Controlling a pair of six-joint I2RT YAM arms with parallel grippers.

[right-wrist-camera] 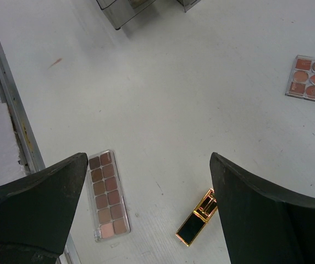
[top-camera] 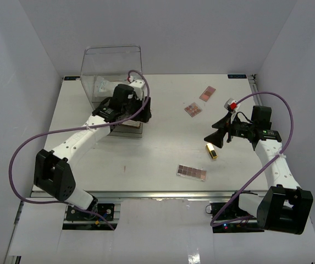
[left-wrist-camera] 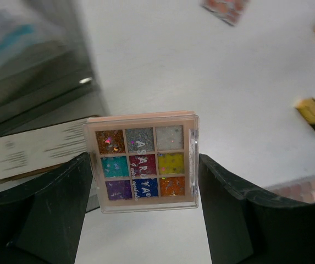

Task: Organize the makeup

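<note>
The left tool [left-wrist-camera: 144,165] is closed on a small square pink-framed palette of nine glitter colours [left-wrist-camera: 142,148]. Its two black fingers [left-wrist-camera: 47,214] press the palette's opposite side edges, so the flat case is held tilted, face toward the wrist camera. The arm reaches to the tall clear plastic box [top-camera: 112,60] at the far left of the white surface [top-camera: 162,148]. The palette is just in front of the box's wall; how high above the surface it is, I cannot tell. A flat printed card-like item [left-wrist-camera: 33,148] lies at the foot of the box, partly hidden by the palette. Clear blue-white packets [top-camera: 103,85] rest inside the box, so it likely serves as the collecting place. Gripping the edges leaves the palette's underside free to be set down flat.

The right tool [right-wrist-camera: 149,157] stands wide open with nothing between its fingers, poised above a short gold and black tube [right-wrist-camera: 197,223] lying on the surface. A long clear palette of brown shades [right-wrist-camera: 108,195] lies near the tube, and a palette of round orange-brown pans [right-wrist-camera: 314,77] lies well apart. One more small pink palette [top-camera: 207,93] sits toward the far edge. These loose pieces are not yet gathered, so the task looks partly done. The open pose suits taking the tube next.
</note>
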